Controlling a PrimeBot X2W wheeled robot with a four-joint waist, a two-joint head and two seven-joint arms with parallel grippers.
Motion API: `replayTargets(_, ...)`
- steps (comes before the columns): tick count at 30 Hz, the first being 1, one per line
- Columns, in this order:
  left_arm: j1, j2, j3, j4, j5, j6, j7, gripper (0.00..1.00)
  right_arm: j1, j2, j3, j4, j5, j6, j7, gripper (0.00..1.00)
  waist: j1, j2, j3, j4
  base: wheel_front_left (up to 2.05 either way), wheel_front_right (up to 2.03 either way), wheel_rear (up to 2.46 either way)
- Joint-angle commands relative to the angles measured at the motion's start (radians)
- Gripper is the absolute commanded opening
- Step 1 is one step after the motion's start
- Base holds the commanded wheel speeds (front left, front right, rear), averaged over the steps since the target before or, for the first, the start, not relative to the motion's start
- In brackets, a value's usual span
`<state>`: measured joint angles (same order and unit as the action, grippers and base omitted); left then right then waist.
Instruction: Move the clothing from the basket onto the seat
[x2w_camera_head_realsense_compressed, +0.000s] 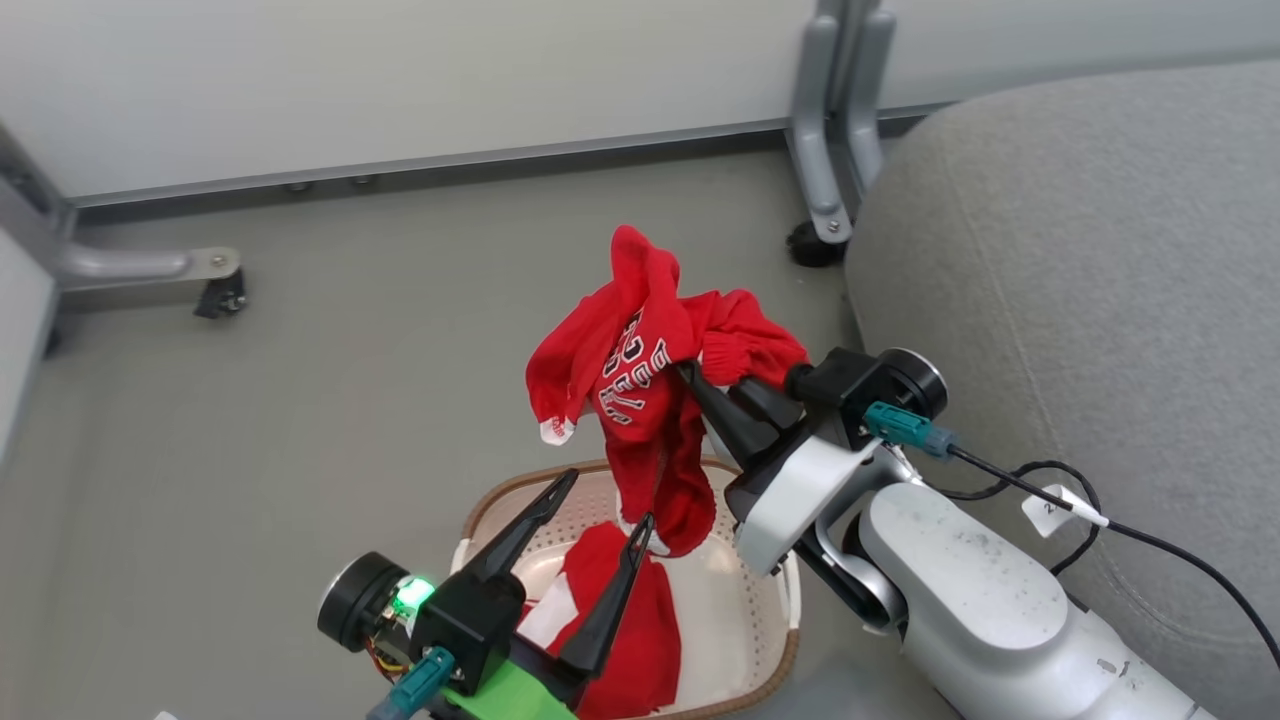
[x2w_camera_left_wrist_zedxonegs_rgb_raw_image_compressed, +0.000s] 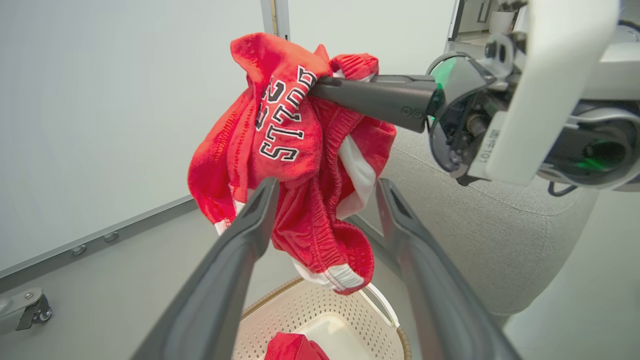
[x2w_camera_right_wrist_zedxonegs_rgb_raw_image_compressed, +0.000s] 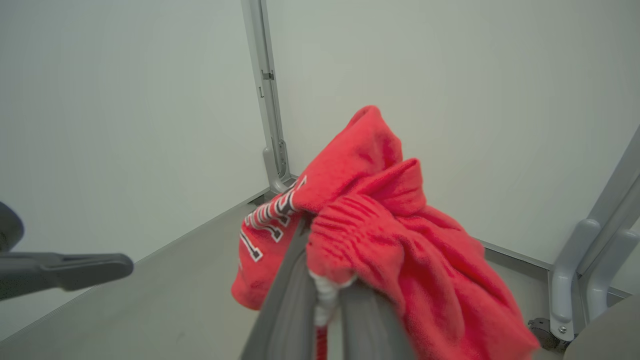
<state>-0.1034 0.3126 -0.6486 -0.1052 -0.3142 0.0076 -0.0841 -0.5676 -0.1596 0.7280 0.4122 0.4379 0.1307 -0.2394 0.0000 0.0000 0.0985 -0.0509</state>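
Observation:
A red jersey garment (x2w_camera_head_realsense_compressed: 640, 380) with white lettering hangs in the air above the basket (x2w_camera_head_realsense_compressed: 740, 600), pinched in my shut right gripper (x2w_camera_head_realsense_compressed: 688, 372). In the right wrist view the cloth (x2w_camera_right_wrist_zedxonegs_rgb_raw_image_compressed: 395, 240) drapes over my fingertips (x2w_camera_right_wrist_zedxonegs_rgb_raw_image_compressed: 320, 280). My left gripper (x2w_camera_head_realsense_compressed: 600, 505) stands open over the basket, its fingers (x2w_camera_left_wrist_zedxonegs_rgb_raw_image_compressed: 245, 235) just below the hanging garment (x2w_camera_left_wrist_zedxonegs_rgb_raw_image_compressed: 290, 150) with nothing between them. A second red garment (x2w_camera_head_realsense_compressed: 620, 620) lies inside the basket (x2w_camera_left_wrist_zedxonegs_rgb_raw_image_compressed: 320, 310). The grey seat (x2w_camera_head_realsense_compressed: 1090, 290) rises to the right of the basket.
Grey metal frame legs on castors stand at the far wall (x2w_camera_head_realsense_compressed: 830, 130) and at the left (x2w_camera_head_realsense_compressed: 150, 270). Bare grey floor (x2w_camera_head_realsense_compressed: 350, 380) stretches left of the basket. A black cable (x2w_camera_head_realsense_compressed: 1050, 490) trails from my right wrist across the seat's edge.

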Motion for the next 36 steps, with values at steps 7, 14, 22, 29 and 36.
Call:
replayTargets(7,-0.061,0.011,-0.007,0.007,0.015,-0.011,0.02,1.0,0.022,-0.005,-0.075,0.011,0.002,0.0,-0.02,0.0,0.0,0.0,0.065,-0.192,0.0,0.0,0.0)
replayTargets(14,-0.086,0.018,-0.014,0.002,0.018,-0.017,0.04,1.0,0.067,0.015,-0.17,0.01,0.003,0.0,-0.026,0.0,0.0,0.0,0.093,-0.304,0.0,0.0,0.0)
replayTargets(22,-0.108,0.037,-0.021,-0.018,0.024,-0.023,0.073,1.0,0.101,0.024,-0.289,-0.019,-0.031,0.0,-0.026,0.0,0.0,0.0,0.139,-0.388,0.0,0.0,0.0)
replayTargets(29,-0.151,0.045,-0.021,-0.049,0.04,-0.028,0.097,1.0,0.079,-0.001,-0.443,-0.023,-0.057,0.0,-0.027,0.0,0.0,0.0,0.212,-0.402,0.0,0.0,0.0)
replayTargets(36,-0.238,0.044,-0.026,-0.076,0.069,-0.044,0.112,1.0,-0.037,-0.04,-0.613,0.029,-0.069,0.0,-0.027,0.0,0.0,0.0,0.338,-0.353,0.0,0.0,0.0)
